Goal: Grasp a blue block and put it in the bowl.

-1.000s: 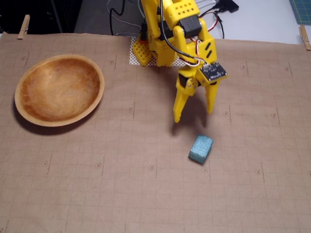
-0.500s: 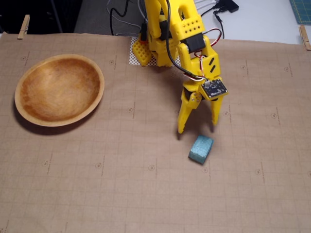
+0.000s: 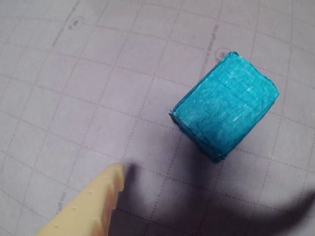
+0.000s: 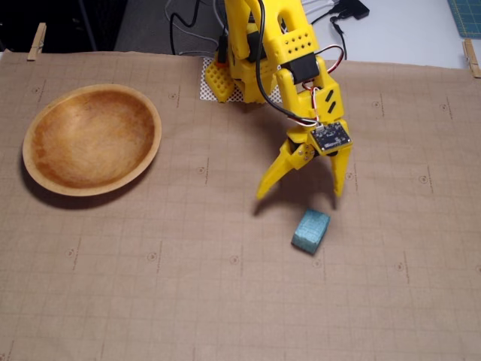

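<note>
We are in the approach step: the hand (image 4: 301, 192) hangs over the bench (image 4: 225, 301) with its two fingers spread wide, and it holds nothing. In the fixed view the two fingertips point down, toward the near edge of the bench, and the blue block (image 4: 310, 230) lies on the bench just beyond them, a little toward the near edge and nearer the right finger than the left one. The block is not yet between the fingers and, as far as we can judge, nothing touches it.

In the wrist view only one pale finger (image 3: 93, 206) enters from the bottom edge, and the blue block (image 3: 225, 105) sits apart from it, up and to the right, turned at an angle to the grid lines of the bench. The second finger is not visible there.

The bowl (image 4: 150, 154) stands well apart, close to the far left corner of the bench in the fixed view, and it is empty.

We judge that the grasp is not yet begun. The next move calls for bringing the hand forward and down until the block is between the two fingers, perhaps with a small turn of the wrist so the fingers meet two flat sides, and only then closing. Afterwards comes the lift and the long carry to the far left corner
</note>
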Controlling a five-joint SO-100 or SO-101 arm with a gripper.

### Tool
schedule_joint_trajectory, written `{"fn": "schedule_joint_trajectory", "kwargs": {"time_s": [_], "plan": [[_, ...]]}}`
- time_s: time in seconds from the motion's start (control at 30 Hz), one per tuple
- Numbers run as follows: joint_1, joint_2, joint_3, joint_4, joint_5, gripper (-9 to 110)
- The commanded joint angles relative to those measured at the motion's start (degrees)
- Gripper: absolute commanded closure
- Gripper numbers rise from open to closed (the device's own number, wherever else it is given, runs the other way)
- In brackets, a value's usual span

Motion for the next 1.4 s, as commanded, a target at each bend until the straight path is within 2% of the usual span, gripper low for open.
{"fn": "schedule_joint_trajectory", "kwargs": {"time_s": [0.0,0.73,1.37], "plan": [[0.1,-1.8,-0.4,-6.8,3.2,43],[0.2,-19.6,-1.8,-30.3,11.7,42],[2.7,-20.0,-5.4,-32.6,17.8,42]]}}
